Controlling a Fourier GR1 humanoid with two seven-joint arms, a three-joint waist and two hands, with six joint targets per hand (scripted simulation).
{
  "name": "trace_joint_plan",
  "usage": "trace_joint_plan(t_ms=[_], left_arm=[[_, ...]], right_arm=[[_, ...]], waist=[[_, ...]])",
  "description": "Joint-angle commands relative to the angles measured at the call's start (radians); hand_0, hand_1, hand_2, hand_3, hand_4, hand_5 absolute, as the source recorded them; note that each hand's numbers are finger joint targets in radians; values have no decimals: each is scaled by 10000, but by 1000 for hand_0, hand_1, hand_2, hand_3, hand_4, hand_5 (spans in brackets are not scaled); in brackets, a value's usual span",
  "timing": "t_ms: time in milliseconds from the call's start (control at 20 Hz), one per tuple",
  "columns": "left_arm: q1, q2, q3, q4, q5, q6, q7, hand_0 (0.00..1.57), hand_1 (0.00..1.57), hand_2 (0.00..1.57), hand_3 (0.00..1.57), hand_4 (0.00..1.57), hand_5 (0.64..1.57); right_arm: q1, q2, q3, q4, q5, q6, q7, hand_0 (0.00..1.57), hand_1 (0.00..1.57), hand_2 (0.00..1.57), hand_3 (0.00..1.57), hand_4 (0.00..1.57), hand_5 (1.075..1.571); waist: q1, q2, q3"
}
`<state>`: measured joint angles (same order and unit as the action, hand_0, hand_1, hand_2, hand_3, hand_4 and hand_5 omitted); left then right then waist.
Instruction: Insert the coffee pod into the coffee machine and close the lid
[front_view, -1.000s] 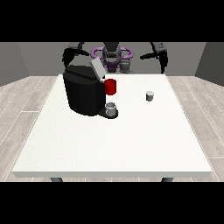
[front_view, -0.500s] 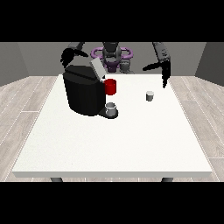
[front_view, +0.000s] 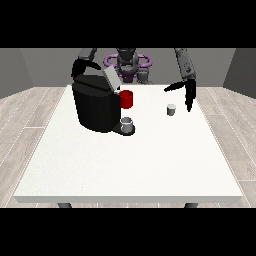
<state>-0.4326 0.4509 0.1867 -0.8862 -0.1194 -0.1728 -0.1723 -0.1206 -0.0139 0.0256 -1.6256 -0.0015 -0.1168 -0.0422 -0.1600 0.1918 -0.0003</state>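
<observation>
Hand at view's right (front_view: 187, 89) spread open, just beside pod (front_view: 171, 109) on surface (front_view: 130, 160); machine (front_view: 96, 102) lid (front_view: 111, 79) up; other hand's fingers can't tell.

Hand at view's left (front_view: 80, 66): partly behind coffee machine (front_view: 96, 104), fingers too small to tell, open or curled unclear. Robot torso (front_view: 127, 65) small at top, lower part hidden by table (front_view: 130, 165) far edge. Coffee pod (front_view: 171, 109): tiny, no detail; contact w/ hand at view's right (front_view: 187, 92) can't tell. Machine's pod slot under raised lid (front_view: 111, 79) not visible. Table legs mostly cut off.
</observation>
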Motion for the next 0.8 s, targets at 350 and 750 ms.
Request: trace_joint_plan(t_ms=[350, 750], left_arm=[[-870, -127, -728, 1079, -1395, 376, -5, 446, 446, 606, 295, 0, 1571], [-964, 462, -1036, 2274, -2561, 860, -665, 580, 580, 719, 472, 0, 1571]], right_arm=[[-563, -180, -618, 1731, 134, -331, -31, 0, 0, 0, 0, 407, 1571], [-648, -258, -247, 1306, 486, -405, 357, 0, 0, 0, 0, 356, 1571]], waist=[[456, -22, 4], [109, 160, 0]])
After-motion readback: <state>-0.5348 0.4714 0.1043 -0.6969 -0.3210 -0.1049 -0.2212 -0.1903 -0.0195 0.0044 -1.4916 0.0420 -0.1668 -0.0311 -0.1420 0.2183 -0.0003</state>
